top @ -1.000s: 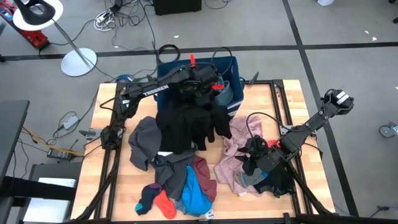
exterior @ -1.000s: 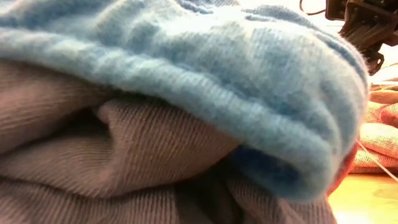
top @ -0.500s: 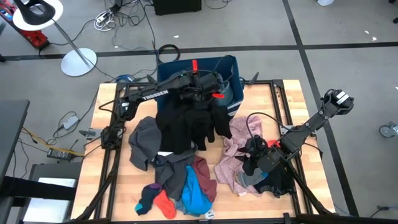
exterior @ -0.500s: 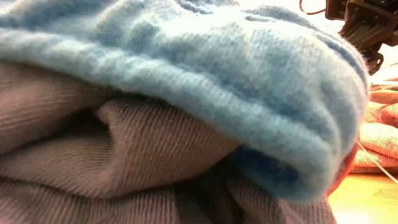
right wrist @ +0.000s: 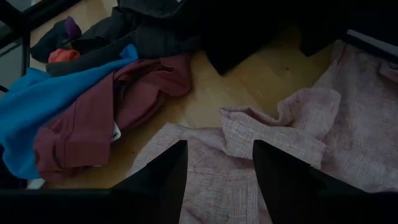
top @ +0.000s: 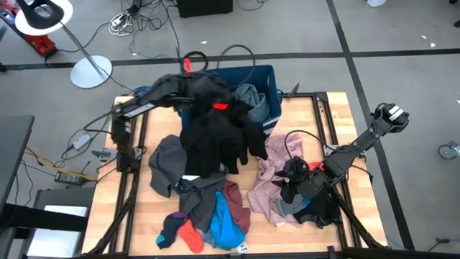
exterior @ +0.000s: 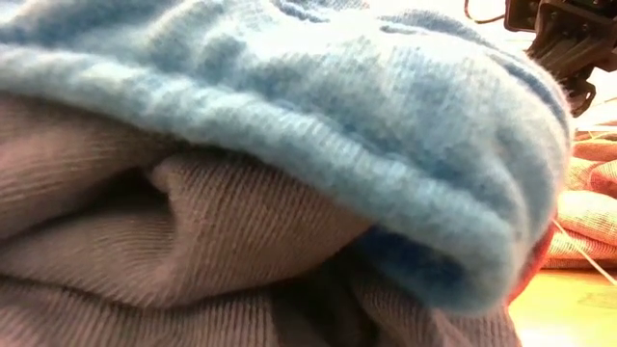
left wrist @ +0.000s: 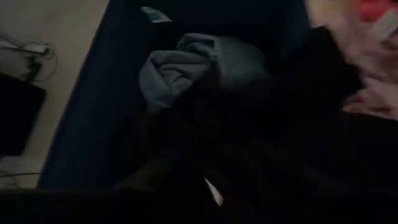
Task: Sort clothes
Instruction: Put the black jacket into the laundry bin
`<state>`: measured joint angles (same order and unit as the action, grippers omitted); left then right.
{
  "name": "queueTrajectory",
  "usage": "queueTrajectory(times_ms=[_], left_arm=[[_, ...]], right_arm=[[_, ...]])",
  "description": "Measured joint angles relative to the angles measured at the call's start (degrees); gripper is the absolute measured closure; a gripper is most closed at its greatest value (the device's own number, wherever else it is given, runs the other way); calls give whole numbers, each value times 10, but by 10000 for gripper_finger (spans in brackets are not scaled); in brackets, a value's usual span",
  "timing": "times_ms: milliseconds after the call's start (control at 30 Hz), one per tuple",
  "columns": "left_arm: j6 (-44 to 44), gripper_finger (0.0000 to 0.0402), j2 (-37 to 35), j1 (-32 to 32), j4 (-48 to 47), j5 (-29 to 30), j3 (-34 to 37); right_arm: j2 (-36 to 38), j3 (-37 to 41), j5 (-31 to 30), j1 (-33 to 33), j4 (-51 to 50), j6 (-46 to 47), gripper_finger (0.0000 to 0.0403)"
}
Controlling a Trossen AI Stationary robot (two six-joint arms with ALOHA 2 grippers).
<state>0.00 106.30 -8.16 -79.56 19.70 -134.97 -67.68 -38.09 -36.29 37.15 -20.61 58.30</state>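
Note:
The clothes lie in heaps on the wooden table. A black garment (top: pixel 212 140) is draped from the near wall of the blue bin (top: pixel 263 70) down onto the table. A grey-teal garment (top: pixel 251 97) (left wrist: pixel 186 65) lies inside the bin. My left gripper (top: pixel 219 108) hangs over the black garment at the bin's near left part. A pale pink garment (top: pixel 269 176) (right wrist: pixel 298 130) lies spread at the right. My right gripper (right wrist: pixel 217 177) stands open just over it.
Near the table's front edge lie a dark grey garment (top: pixel 167 165), a maroon one (right wrist: pixel 93 118), a bright blue one (top: pixel 224 223) and an orange-red piece (top: pixel 190 236). Blue and brown-grey cloth (exterior: pixel 289 145) fills the low view. Cables and a lamp stand (top: pixel 90 70) lie on the floor beyond.
My left arm has lifted higher, its gripper still over the bin. The grey-teal garment, which it partly covered before, now shows lying in the bin. The black garment has stayed draped where it was.

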Motion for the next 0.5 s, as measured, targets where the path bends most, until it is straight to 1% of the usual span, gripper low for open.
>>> queueTrajectory(times_ms=[200, 367, 500], left_arm=[[-65, 225, -43, 75, -48, 8, 1], [-138, 225, -48, 157, -107, 100, 2], [-184, 225, -57, 215, -104, 140, 18]], right_arm=[[0, 0, 1, 0, 1, 0, 220], [0, 0, 1, 0, 3, 0, 220], [0, 0, 5, 0, 4, 0, 220]])
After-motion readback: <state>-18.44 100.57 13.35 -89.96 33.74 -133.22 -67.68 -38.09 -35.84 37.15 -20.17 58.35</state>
